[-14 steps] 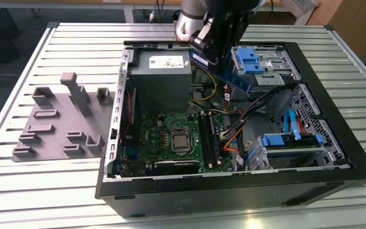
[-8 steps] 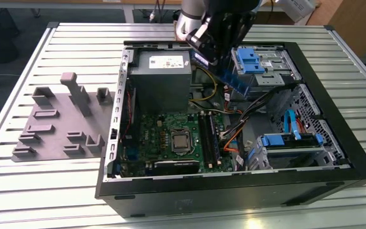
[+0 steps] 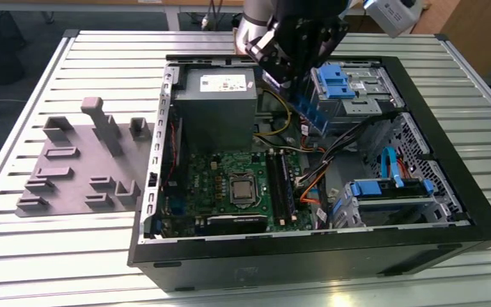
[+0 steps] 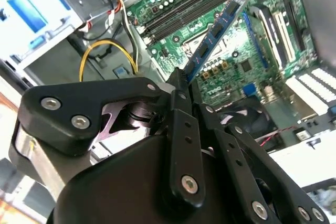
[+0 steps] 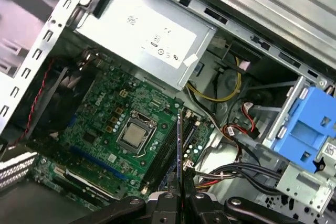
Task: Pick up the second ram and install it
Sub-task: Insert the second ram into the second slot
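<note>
tool (image 4: 181,83) clamped on second ram (image 4: 215,32) | exterior view: memory slots (image 3: 281,182) 3 o'clock of CPU (image 3: 243,190) | risk: tilted stick could jam, judged

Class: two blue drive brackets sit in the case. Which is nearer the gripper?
The blue bracket higher in the exterior view; the gripper hangs beside it, the other bracket lies farther off.

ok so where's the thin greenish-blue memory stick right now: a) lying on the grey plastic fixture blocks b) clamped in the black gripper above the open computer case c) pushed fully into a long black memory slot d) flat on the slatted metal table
b: the thin greenish-blue memory stick juts out from the black gripper, held in the air over the green motherboard and apart from the long black memory slots.
</note>
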`<act>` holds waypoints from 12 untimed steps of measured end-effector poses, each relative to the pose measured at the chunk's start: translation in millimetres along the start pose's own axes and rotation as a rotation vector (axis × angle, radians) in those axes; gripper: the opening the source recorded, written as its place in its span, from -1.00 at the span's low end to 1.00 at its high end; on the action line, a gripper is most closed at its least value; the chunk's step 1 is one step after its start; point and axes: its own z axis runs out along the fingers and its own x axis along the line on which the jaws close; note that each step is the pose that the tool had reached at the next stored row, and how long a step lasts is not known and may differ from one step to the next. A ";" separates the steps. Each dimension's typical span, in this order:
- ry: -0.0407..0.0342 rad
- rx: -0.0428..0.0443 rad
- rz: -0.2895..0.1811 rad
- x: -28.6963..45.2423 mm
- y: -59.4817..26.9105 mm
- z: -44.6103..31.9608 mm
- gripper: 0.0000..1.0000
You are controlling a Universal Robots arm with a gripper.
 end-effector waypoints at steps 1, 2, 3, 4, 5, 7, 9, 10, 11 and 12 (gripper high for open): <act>-0.0002 0.0004 0.018 0.0 0.0 0.2 -0.73; -0.0003 0.0010 0.036 0.0 0.0 0.3 -0.73; -0.0004 0.0015 0.055 0.0 0.0 0.5 -0.73; -0.0006 0.0019 0.073 0.0 0.0 0.7 -0.73; -0.0007 0.0024 0.090 0.0 0.0 0.9 -0.73; -0.0010 0.0034 0.126 0.0 0.0 1.3 -0.73; -0.0013 0.0044 0.162 0.0 0.0 1.7 -0.73; -0.0015 0.0049 0.182 0.0 0.0 1.8 -0.73; -0.0016 0.0054 0.200 0.0 0.0 2.0 -0.73; -0.0017 0.0059 0.218 0.1 0.0 2.2 -0.73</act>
